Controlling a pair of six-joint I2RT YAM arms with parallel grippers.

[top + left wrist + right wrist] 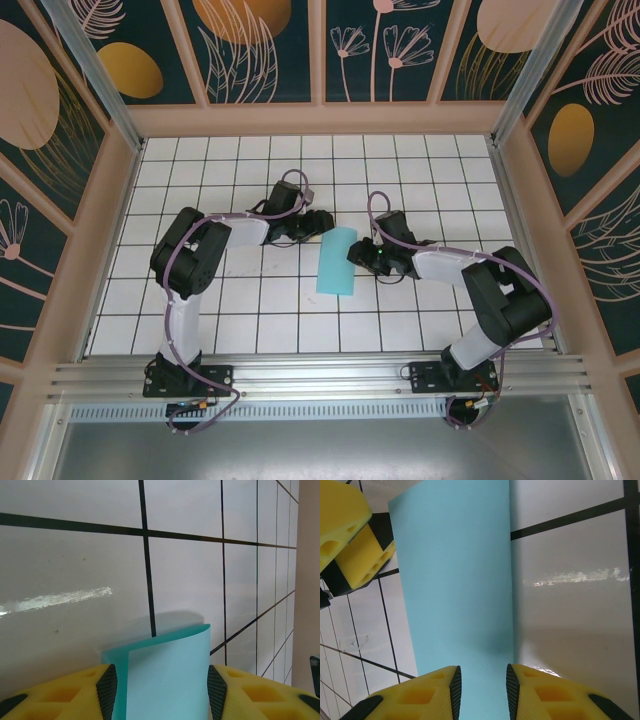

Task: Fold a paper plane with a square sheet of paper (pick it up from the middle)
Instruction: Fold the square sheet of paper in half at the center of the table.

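1. Jaws first: our left jaws stand about half open. The square sheet of paper (165, 680) curls up in the gap between their black pads (106, 690), and we see no pinch on it.
2. Our right jaws are open just a little. The sheet (455, 580) runs down into the thin gap between their black pads (455, 690). We think they are not squeezing it, but the tips are hard to see.
3. From above, the sheet (337, 262) lies on the counter (250, 310) between our two arms. It is folded in half into a long strip.
4. Its long way runs from the far side to the near side, leaning a little.
5. The left jaws sit at the far short end. The right jaws sit at the right long edge, near its middle. Both are right at the sheet, so neither arm is nearer.
6. At the far end the top layer lifts off the bottom one. We guess the next fold could start there.
7. Bare counter lies all round the sheet, and the walls (100, 260) are well apart from it. So we have room to move on every side.
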